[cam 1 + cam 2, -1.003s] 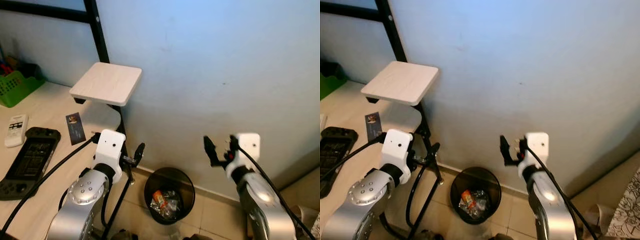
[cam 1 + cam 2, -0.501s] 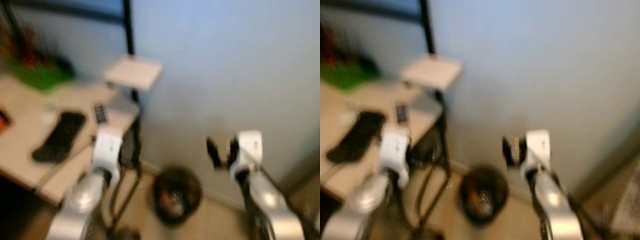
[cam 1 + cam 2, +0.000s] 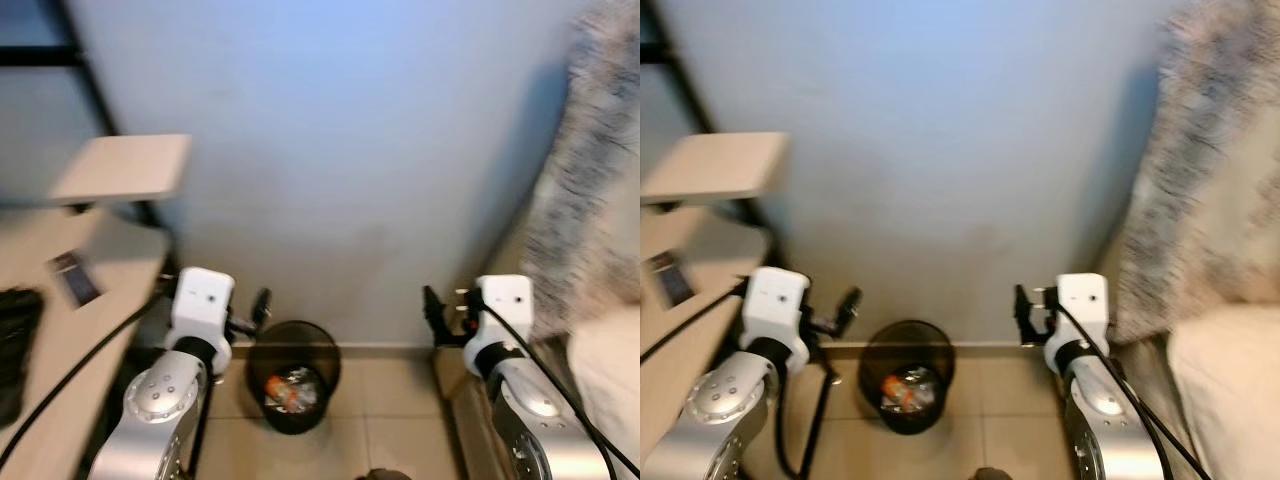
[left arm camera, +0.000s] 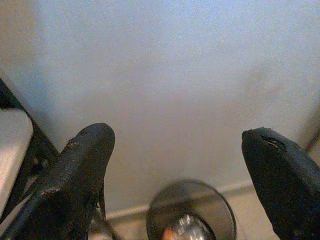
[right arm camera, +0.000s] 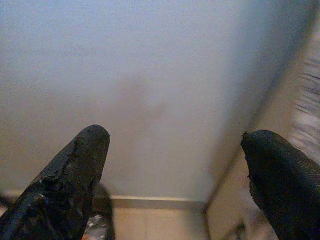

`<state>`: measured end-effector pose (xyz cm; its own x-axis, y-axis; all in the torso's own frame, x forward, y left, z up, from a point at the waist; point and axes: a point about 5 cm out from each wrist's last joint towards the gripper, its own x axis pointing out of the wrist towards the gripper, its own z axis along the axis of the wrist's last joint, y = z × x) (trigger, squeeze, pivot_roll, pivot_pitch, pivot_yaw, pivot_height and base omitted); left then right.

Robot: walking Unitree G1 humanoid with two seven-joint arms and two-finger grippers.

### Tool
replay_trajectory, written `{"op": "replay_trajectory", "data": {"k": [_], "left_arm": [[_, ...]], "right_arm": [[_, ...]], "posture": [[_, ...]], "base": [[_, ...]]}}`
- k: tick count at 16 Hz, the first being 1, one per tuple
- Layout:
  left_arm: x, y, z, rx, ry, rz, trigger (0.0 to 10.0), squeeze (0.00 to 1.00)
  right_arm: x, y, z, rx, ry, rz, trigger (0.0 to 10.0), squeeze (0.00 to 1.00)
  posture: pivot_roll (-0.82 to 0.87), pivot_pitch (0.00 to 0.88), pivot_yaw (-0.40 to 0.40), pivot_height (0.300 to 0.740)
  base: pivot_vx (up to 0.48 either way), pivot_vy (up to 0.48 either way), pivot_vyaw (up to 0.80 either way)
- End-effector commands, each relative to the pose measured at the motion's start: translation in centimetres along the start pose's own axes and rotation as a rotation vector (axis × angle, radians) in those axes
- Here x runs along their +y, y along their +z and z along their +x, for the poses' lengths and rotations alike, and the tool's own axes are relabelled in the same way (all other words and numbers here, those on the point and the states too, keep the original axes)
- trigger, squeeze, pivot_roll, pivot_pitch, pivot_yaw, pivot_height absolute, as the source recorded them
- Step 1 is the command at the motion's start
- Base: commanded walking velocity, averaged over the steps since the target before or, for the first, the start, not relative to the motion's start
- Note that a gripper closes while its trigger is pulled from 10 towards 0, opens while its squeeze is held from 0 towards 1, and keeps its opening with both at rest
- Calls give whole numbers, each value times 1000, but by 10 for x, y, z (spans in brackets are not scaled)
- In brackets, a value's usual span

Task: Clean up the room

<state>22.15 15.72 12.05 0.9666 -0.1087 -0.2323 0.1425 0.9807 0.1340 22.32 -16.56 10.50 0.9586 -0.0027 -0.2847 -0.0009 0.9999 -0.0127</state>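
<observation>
Both end effectors spread wide, holding nothing: left end effector [image 3: 262,302] w/ black bin [image 3: 292,376] just below and ahead of it, right end effector [image 3: 432,305] well off to the bin's other side. Trash in bin [image 3: 285,389] looks like light, crinkly wrappers, prob. soft. Bin itself likely light, stiff; best gripped at the rim.

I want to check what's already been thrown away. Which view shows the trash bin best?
The left eye view: the black trash bin stands whole on the floor by the wall, with wrappers inside. The right eye view shows the same. The left wrist view catches its blurred upper part, with wrappers inside, between open fingers; the right wrist view shows just a dark edge and some of the wrappers.
</observation>
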Motion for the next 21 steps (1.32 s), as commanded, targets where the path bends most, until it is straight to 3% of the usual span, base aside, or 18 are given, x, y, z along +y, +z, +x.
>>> {"op": "replay_trajectory", "data": {"k": [1,5,6,8,9,10,12,14,15,17,21], "left_arm": [[10,6,-3,-49,73,23,10000,0],[24,12,-19,-114,199,-112,10000,0],[22,12,-21,-109,183,-130,10000,0],[2,15,-13,-99,81,-86,10000,0],[-2,17,-10,-84,36,-103,10000,0],[-2,16,-5,-85,-19,-123,10000,0],[-4,11,1,-54,-92,-70,10000,0],[-2,14,0,-51,-81,-71,10000,0],[2,13,0,-53,-82,-92,10000,0],[6,7,5,-32,-47,-107,10000,0],[9,5,7,-22,-30,-63,10000,0]], "right_arm": [[1,9,-2,-33,-16,20,10000,0],[4,5,-12,-29,17,62,10000,0],[1,2,-13,-12,20,55,10000,0],[-16,3,-7,12,-9,58,10000,0],[-22,6,-7,12,-61,40,10000,0],[-23,8,-5,5,-77,50,10000,0],[-18,11,3,-46,-36,25,10000,0],[-19,14,4,-106,-87,-9,10000,0],[-13,12,7,-80,-83,44,10000,0],[-1,12,7,-65,-22,67,10000,0],[-2,7,3,-49,-8,38,10000,0]], "posture": [[-11,0,12,740],[17,31,1,740],[30,28,-5,740],[11,11,14,740],[-1,8,17,740],[-22,40,22,740],[-10,4,23,740],[0,0,22,740],[-22,0,41,740],[-34,0,50,740],[-23,0,19,740]], "base": [[0,0,-769],[0,0,-775],[0,0,-781],[0,0,-775],[0,0,-744],[0,0,-638],[0,0,-731],[0,0,-762],[0,0,-781],[0,0,-791],[0,0,-800]]}}
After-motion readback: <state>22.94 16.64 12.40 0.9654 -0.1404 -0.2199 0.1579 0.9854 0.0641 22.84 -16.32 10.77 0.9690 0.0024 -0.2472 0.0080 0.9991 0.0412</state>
